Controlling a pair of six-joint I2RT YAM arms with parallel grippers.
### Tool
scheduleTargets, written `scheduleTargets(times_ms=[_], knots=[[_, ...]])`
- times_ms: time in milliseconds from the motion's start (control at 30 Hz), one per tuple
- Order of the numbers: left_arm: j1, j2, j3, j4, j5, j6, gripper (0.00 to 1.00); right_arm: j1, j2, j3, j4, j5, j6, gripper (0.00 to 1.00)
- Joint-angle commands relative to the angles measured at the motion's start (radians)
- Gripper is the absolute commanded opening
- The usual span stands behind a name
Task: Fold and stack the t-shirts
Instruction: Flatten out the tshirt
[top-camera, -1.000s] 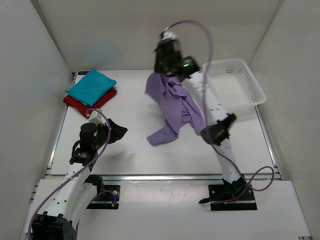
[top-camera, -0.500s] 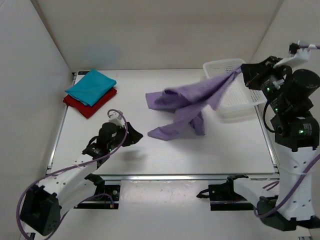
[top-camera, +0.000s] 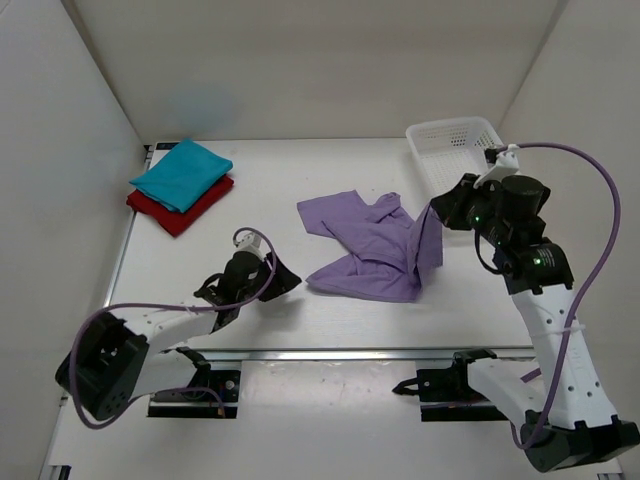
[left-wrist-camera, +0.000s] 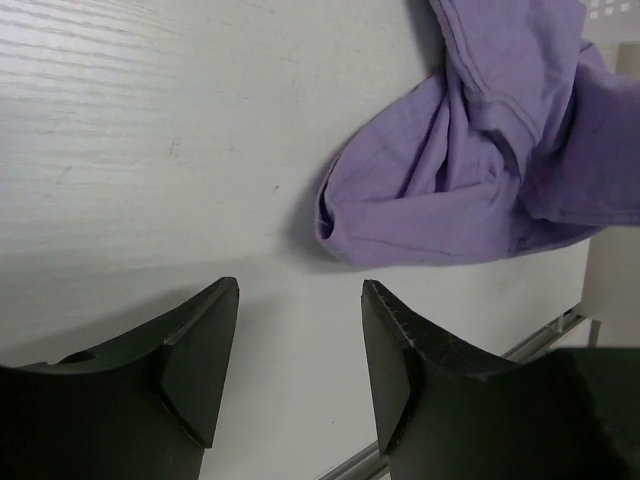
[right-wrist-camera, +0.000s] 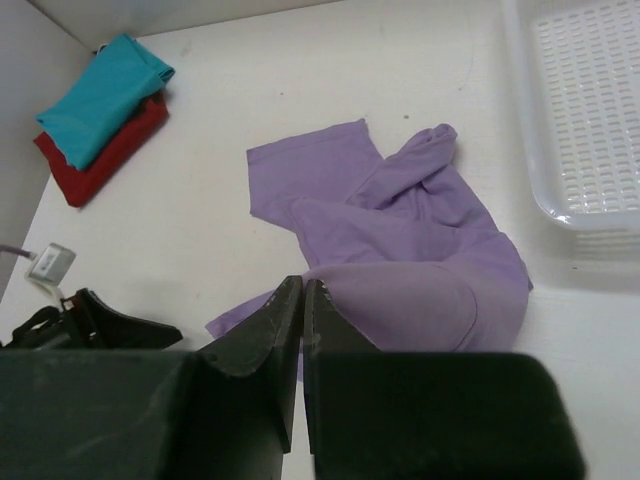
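The lavender t-shirt (top-camera: 370, 245) (right-wrist-camera: 400, 240) lies rumpled mid-table, its right edge lifted up to my right gripper (top-camera: 437, 208) (right-wrist-camera: 303, 283), which is shut on that edge. My left gripper (top-camera: 285, 280) (left-wrist-camera: 300, 290) stands open, low over bare table just left of the shirt's near-left corner (left-wrist-camera: 480, 170), with nothing between its fingers. The teal t-shirt (top-camera: 182, 173) (right-wrist-camera: 100, 97) lies folded on top of the folded dark red t-shirt (top-camera: 150, 205) (right-wrist-camera: 100, 165) at the back left.
A white mesh basket (top-camera: 455, 135) (right-wrist-camera: 520, 150) stands at the back right, close behind the right gripper. Grey walls close in the table on the left, back and right. A metal rail (top-camera: 350, 352) runs along the near edge.
The right arm swung the lavender shirt from the back centre out to the right so it now lies rumpled on the table with its right edge held up. The left gripper moved right, toward the shirt.
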Motion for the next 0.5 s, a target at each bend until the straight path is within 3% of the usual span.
scheduleTargets(times_ms=[0, 167, 467], knots=[[-0.014, 0.083, 0.072, 0.094, 0.026, -0.09, 0.63, 0.011, -0.065, -0.043, 0.104, 0.003, -0.009, 0.01], [-0.071, 0.098, 0.032, 0.126, -0.031, -0.183, 0.57, 0.028, -0.08, -0.107, 0.146, -0.026, 0.002, 0.02], [-0.084, 0.245, 0.044, 0.281, -0.05, -0.326, 0.57, 0.053, -0.091, -0.19, 0.198, -0.086, 0.025, 0.02]])
